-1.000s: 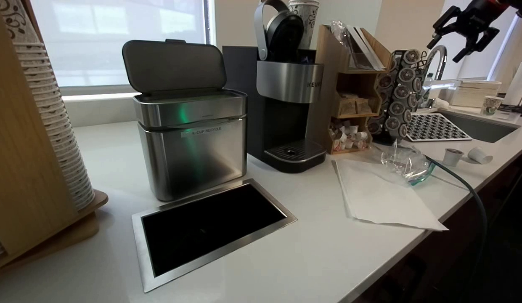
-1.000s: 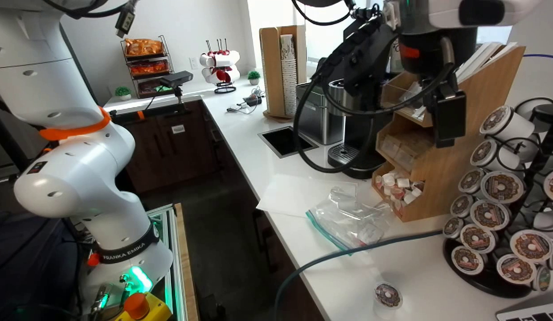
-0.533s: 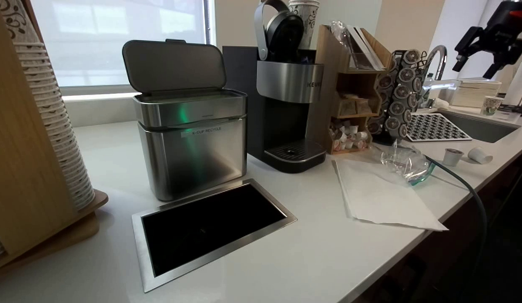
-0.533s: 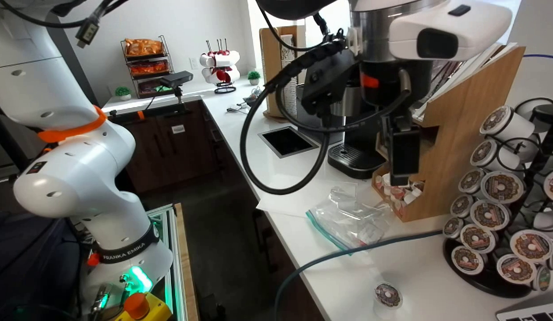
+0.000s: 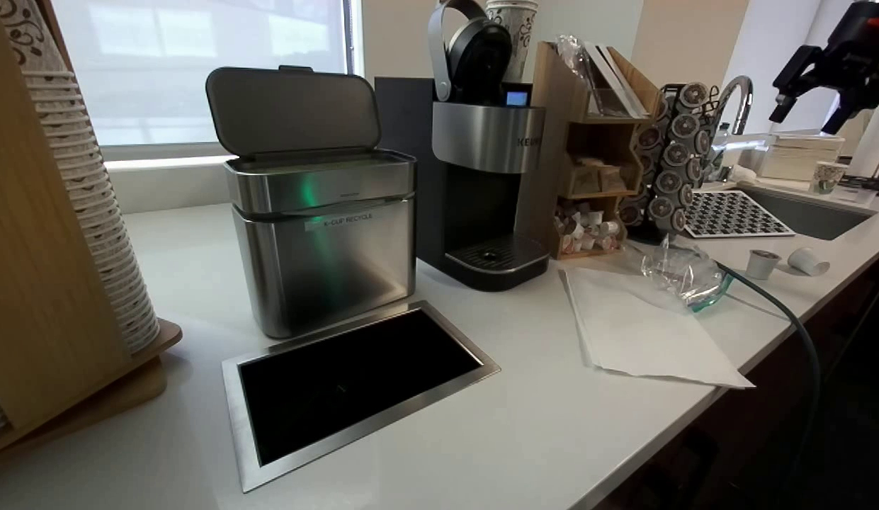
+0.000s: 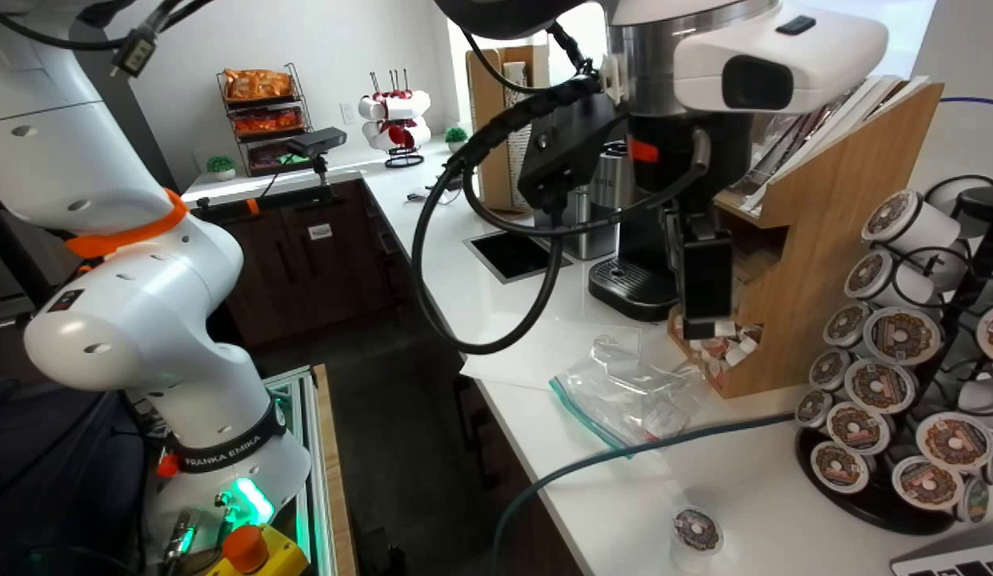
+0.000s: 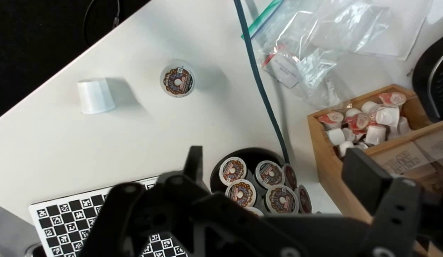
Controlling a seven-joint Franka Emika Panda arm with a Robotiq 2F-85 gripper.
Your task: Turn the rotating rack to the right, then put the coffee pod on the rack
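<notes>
The rotating rack (image 5: pixel 664 180) is a dark wire tower full of round pods, beside the wooden organiser. Its round black base shows in an exterior view (image 6: pixel 904 518) and in the wrist view (image 7: pixel 251 154). One coffee pod (image 5: pixel 763 264) stands upright on the counter with its printed lid up; it also shows in an exterior view (image 6: pixel 696 531) and in the wrist view (image 7: pixel 177 81). A second white pod (image 7: pixel 95 95) lies on its side near the counter edge, also in an exterior view (image 5: pixel 808 261). My gripper (image 7: pixel 280 169) is open and empty, high above the counter (image 5: pixel 806 120), pointing down.
A wooden organiser (image 6: pixel 832 264) with creamer cups stands beside the rack. A clear plastic bag (image 6: pixel 624 384), a dark cable (image 7: pixel 258 76) and white paper (image 5: pixel 644 326) lie on the counter. A checkered board (image 5: pixel 736 214) lies by the sink (image 5: pixel 821 216). A coffee machine (image 5: pixel 489 142) stands behind.
My gripper has moved away from the rack and lower, and has turned from slanted to pointing down. It stays open. The coffee machine's screen has lit up. The rack and loose pods have not moved.
</notes>
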